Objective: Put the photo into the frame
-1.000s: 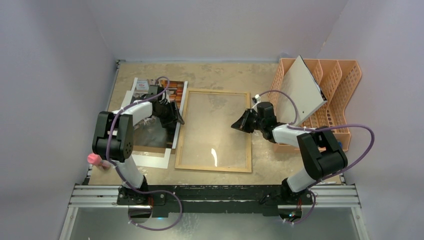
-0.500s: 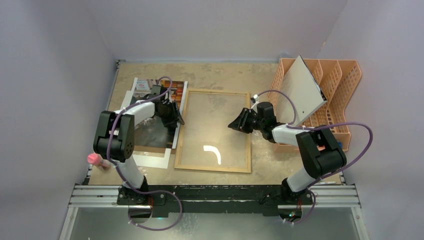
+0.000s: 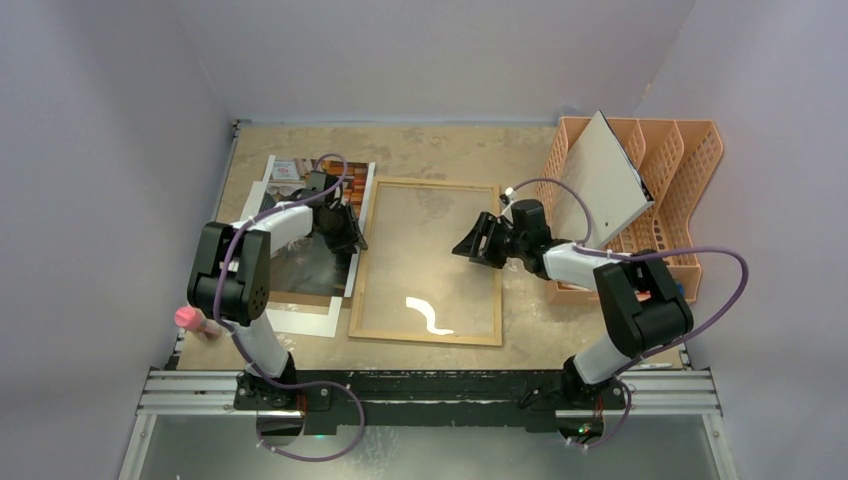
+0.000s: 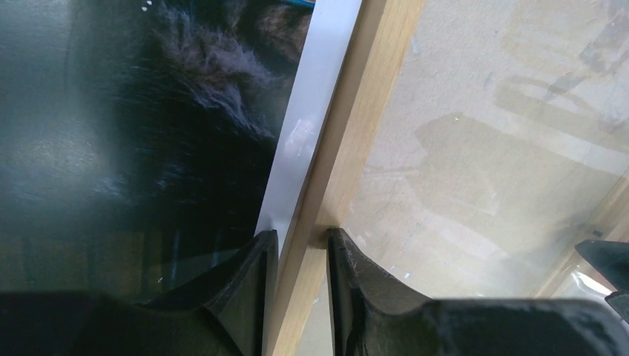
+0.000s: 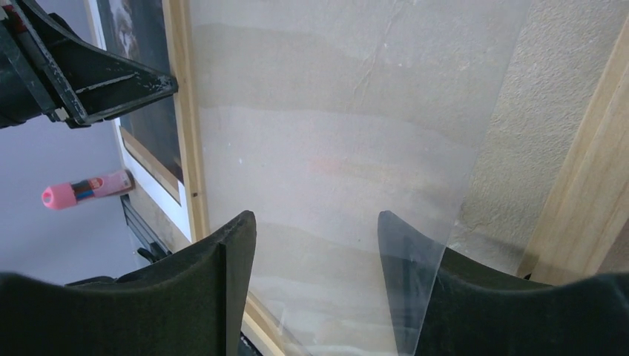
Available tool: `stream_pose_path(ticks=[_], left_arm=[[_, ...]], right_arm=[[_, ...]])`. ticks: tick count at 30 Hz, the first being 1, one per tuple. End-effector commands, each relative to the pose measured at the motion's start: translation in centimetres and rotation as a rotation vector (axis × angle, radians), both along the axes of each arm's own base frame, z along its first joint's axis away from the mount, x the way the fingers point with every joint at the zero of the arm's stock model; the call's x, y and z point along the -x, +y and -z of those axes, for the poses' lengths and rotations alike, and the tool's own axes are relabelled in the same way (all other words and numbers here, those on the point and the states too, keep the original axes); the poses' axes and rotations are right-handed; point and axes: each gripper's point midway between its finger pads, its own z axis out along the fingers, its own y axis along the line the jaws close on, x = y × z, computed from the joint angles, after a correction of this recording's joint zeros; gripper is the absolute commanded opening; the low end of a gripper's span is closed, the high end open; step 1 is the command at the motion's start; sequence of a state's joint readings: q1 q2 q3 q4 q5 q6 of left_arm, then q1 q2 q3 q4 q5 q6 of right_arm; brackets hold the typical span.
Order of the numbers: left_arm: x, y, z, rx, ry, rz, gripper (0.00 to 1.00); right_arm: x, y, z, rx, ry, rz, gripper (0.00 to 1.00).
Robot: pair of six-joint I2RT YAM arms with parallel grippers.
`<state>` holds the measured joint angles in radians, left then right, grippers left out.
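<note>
Two arms: bolted at the near edge of the desk (image 3: 530, 335).
Pink-capped stick (image 3: 187, 318): laid at the near left edge of the desk.
White mat (image 3: 300, 322): laid flat on the near left, only its near strip shown.
Frame (image 3: 425, 338): laid flat at the middle of the desk; a clear sheet (image 3: 425, 230) is seen inside it, its right edge stopped short of the right rail.
Photo (image 3: 310, 268): laid on the white mat, outside the frame, its right edge just beside the left rail; partly hidden by the left arm.
Left tool (image 4: 297, 241): set astride the frame's left rail, one finger on the photo side, one on the inner side; whether the rail is pinched cannot be told.
Right tool (image 5: 315, 222): spread wide at the right edge of the clear sheet, one finger above it and the other beneath it, nothing gripped between the fingers.
File rack (image 3: 690, 190): orange, stood at the far right; a grey-white board (image 3: 610, 180) is leaned in it.
</note>
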<state>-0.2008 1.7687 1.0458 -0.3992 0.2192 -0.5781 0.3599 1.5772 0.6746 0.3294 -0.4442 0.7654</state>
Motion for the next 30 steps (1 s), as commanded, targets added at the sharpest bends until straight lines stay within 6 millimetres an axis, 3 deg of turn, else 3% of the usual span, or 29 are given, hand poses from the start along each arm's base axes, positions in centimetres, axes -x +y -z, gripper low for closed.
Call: stream_pose_path(ticks=[1, 10, 16, 23, 30], left_arm=[[0.5, 1.8, 2.4, -0.1, 0.019, -0.056, 0.32], [0.4, 0.9, 1.7, -0.046, 0.021, -0.037, 0.33], [0.0, -0.1, 0.8, 0.005, 0.012, -0.021, 0.35], [0.0, -1.0, 0.0, 0.058, 0.015, 0.003, 0.44], [0.0, -1.9, -0.5, 0.105, 0.023, 0.019, 0.5]], right_arm=[[-0.5, -0.3, -1.7, 0.035, -0.006, 0.017, 0.67], [-0.2, -3.2, -1.0, 0.216, 0.113, 0.128, 0.76], [-0.3, -6.2, -1.8, 0.356, 0.111, 0.228, 0.77], [-1.5, -8.9, -2.6, 0.471, 0.039, 0.329, 0.79], [-2.0, -8.7, -0.5, 0.508, 0.031, 0.285, 0.81]])
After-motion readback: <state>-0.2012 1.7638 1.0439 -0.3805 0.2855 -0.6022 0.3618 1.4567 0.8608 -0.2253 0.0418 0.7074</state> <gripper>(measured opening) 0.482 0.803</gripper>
